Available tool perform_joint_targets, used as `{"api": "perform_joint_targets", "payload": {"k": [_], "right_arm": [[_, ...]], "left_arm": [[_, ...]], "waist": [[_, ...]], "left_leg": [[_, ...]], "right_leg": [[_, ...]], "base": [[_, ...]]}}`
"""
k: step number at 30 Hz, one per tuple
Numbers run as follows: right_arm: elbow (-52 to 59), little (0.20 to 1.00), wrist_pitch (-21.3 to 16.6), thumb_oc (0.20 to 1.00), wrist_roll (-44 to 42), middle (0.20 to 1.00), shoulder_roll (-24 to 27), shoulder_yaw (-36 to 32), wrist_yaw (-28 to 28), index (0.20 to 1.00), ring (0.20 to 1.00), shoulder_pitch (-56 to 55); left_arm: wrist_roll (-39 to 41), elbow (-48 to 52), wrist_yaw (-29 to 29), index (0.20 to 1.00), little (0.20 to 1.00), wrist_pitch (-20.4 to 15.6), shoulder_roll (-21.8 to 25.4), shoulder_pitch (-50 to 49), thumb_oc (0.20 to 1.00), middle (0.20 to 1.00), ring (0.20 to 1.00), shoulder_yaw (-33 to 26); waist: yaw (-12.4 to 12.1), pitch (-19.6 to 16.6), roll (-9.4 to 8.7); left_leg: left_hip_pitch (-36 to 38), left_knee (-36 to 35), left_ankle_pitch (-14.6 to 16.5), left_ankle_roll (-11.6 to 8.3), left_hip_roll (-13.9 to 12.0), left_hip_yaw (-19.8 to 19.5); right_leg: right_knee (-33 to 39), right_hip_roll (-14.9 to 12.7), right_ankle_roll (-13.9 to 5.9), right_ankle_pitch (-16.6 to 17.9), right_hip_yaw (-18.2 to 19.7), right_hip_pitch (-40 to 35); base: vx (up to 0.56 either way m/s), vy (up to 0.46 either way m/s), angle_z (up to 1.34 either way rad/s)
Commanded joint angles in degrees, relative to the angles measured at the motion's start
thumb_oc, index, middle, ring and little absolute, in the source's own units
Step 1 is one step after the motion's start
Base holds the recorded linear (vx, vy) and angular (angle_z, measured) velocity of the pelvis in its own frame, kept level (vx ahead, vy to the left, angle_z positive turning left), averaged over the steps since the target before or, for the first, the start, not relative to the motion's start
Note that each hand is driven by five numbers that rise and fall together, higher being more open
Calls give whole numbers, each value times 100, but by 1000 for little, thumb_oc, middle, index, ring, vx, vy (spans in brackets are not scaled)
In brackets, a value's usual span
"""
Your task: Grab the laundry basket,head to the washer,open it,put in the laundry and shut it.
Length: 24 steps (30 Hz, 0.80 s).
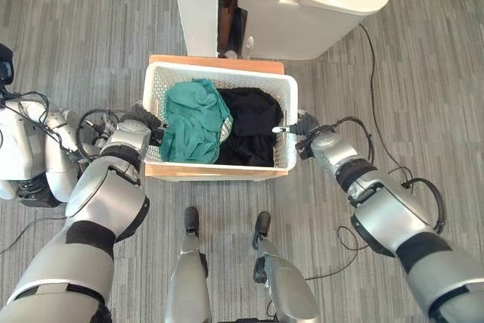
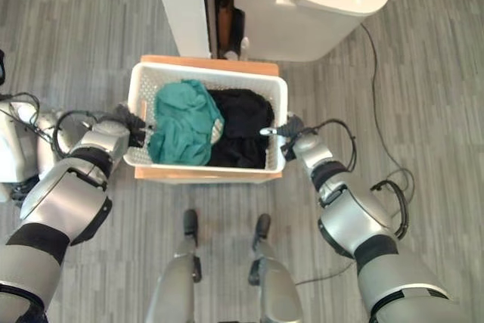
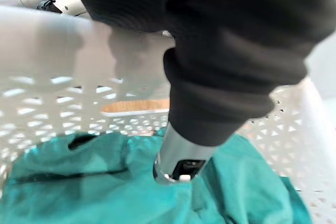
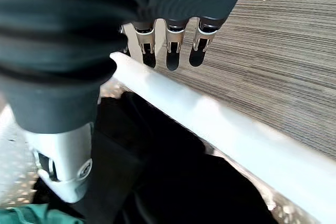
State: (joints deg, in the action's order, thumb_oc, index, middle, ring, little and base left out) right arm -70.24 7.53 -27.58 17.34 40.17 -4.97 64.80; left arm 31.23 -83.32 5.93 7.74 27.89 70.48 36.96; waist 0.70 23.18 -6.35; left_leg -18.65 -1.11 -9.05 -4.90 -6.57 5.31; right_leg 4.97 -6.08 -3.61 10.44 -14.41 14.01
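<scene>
Closest to the wrist cameras are the two hands, each set on an end rim of the one white laundry basket. In the right wrist view the right hand is seen with its fingers hooked down over the outer side of the rim and its thumb lowered inside against the dark laundry, so the rim is between them but not pinched. The left hand is placed at the opposite end; in its own wrist view only the thumb is made out, pressed into the green cloth inside the basket wall, while the fingers are hidden behind the rim and the dark cover, so their state cannot be told.

One basket is counted, standing on a single low wooden platform on the grey striped floor, directly before the robot. Two heaps of laundry are held in it: a green garment towards the robot's left and a black garment towards its right, touching at the middle.

Beyond the basket, one white washer is seen, cut off by the upper edge, beside a tall white panel with a dark gap between them; what sits in the gap is hard to make out.
</scene>
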Motion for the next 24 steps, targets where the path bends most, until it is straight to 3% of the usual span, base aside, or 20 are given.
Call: {"api": "perform_joint_targets", "payload": {"k": [1, 8, 23, 24], "right_arm": [[190, 1000, -302, 1000, -270, 1000, 307, -122, -165, 1000, 1000, 492], [-123, 1000, -358, 1000, -312, 1000, 542, -241, -141, 1000, 1000, 644], [-1093, 1000, -135, 1000, 439, 1000, -159, 373, 114, 1000, 1000, 961], [-1128, 1000, -128, 1000, 457, 1000, -175, 390, 126, 1000, 1000, 955]], "left_arm": [[-257, -447, -34, 1000, 1000, -193, -22, 974, 1000, 1000, 1000, 335], [-411, -424, -25, 1000, 1000, -248, -127, 1093, 1000, 1000, 1000, 460], [-532, -212, -26, 1000, 1000, -314, -478, 1345, 1000, 1000, 1000, 737], [-531, -225, -36, 501, 501, -308, -484, 1328, 501, 501, 501, 738]], "waist": [[-11, 513, 270], [32, 620, 385], [-27, 661, 385], [-31, 661, 390]], "left_leg": [[192, -288, -79, 22, -23, 197], [103, -225, -31, 58, 50, 271], [-228, -162, -65, 78, 128, 246], [-231, -163, -68, 78, 132, 237]], "right_leg": [[-644, -250, -493, -471, 106, 48], [-685, -303, -525, -419, 168, 179], [-581, -307, -514, -314, 189, 398], [-576, -304, -512, -315, 193, 397]], "base": [[17, 54, 2], [0, 36, 0], [3, 2, -1], [11, 1, 4]]}}
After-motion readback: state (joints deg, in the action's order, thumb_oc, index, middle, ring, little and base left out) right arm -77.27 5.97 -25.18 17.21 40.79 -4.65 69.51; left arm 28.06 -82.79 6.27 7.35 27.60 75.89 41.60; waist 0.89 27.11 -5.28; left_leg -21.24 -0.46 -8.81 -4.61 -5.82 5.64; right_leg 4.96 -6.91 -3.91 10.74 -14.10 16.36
